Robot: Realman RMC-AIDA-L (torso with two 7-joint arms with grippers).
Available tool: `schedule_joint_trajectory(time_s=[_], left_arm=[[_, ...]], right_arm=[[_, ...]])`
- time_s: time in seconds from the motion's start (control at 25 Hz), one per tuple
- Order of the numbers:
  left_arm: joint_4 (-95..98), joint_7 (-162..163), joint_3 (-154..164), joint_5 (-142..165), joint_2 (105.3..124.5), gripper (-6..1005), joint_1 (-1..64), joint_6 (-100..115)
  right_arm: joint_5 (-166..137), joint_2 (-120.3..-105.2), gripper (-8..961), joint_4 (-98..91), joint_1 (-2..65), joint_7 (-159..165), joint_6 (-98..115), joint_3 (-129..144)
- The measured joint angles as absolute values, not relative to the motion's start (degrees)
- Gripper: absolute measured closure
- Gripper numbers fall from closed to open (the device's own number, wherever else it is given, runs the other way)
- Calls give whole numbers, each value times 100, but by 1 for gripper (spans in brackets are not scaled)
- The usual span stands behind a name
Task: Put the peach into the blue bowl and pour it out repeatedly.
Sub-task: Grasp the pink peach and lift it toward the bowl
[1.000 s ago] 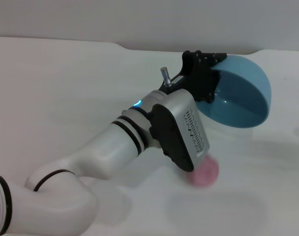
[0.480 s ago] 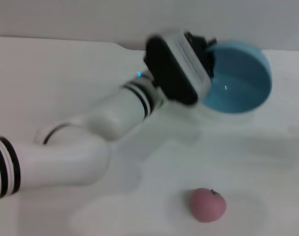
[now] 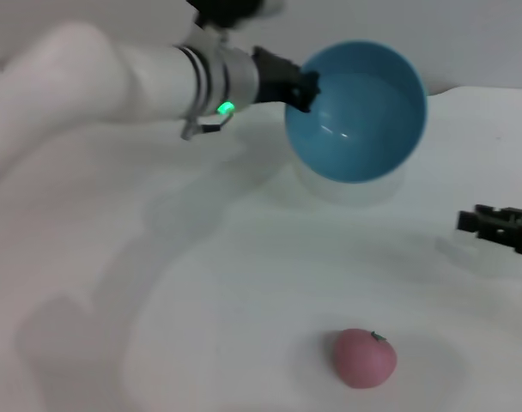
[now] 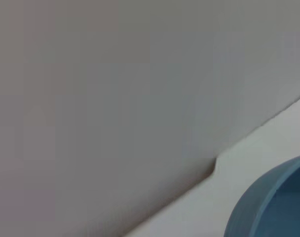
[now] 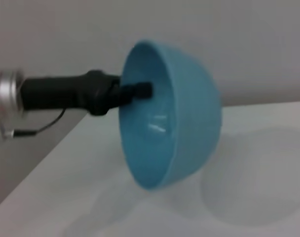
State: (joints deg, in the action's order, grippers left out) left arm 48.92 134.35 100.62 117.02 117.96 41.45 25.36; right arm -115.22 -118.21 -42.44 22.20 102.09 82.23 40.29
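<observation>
Head view: peach (image 3: 365,358) on white table (image 3: 201,283), grey wall (image 3: 467,34) behind.

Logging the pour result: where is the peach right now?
In the head view the peach lies on the white table, near its front edge, well below the tilted blue bowl gripped by the left claw.

Even, soft overhead light, fairly bright; faint diffuse shadows on the worktop (image 3: 244,283) under the bowl (image 3: 357,112) and peach (image 3: 364,357). Small glare streaks inside bowl. Left arm (image 3: 115,73) motion-blurred; wrist views soft, left wrist esp. out of focus.
</observation>
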Motion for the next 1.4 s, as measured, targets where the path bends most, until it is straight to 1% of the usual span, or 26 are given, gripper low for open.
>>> schedule_joint_trajectory(time_s=[0.16,0.24,0.28,0.32,0.48,0.52,0.8,1.08,1.4], left_arm=[[4917,14432,8846,12816,11771,1000,4278,4006],[4962,15094,8588,13545,11768,1000,4352,4620],[5020,15472,8455,13977,11766,1000,4384,5038],[5068,15676,8375,14210,11766,1000,4398,5303],[5364,15947,7911,14506,11770,999,4261,6505],[5393,16038,7829,14535,11769,999,4227,6667],[5537,16471,7536,15052,11770,999,4058,7276],[5596,16480,7522,15089,11789,999,3995,7439],[5599,16484,7578,15094,11799,1000,4045,7396]], right_arm=[[-11545,-11819,495,-4264,2447,10223,8225,4511],[-11630,-11811,495,-4277,2580,10245,8242,4711],[-11878,-11812,495,-4286,2758,10306,8254,4886],[-11878,-11812,495,-4286,2758,10306,8254,4886],[-12718,-11836,496,-4240,3264,10721,8216,5471],[-12718,-11836,496,-4240,3264,10721,8216,5471],[-12862,-11856,498,-4425,3692,11314,8261,6805],[-12846,-11880,500,-4835,3781,11544,8383,7909],[-12841,-11900,501,-4815,3916,11758,8375,8718]])
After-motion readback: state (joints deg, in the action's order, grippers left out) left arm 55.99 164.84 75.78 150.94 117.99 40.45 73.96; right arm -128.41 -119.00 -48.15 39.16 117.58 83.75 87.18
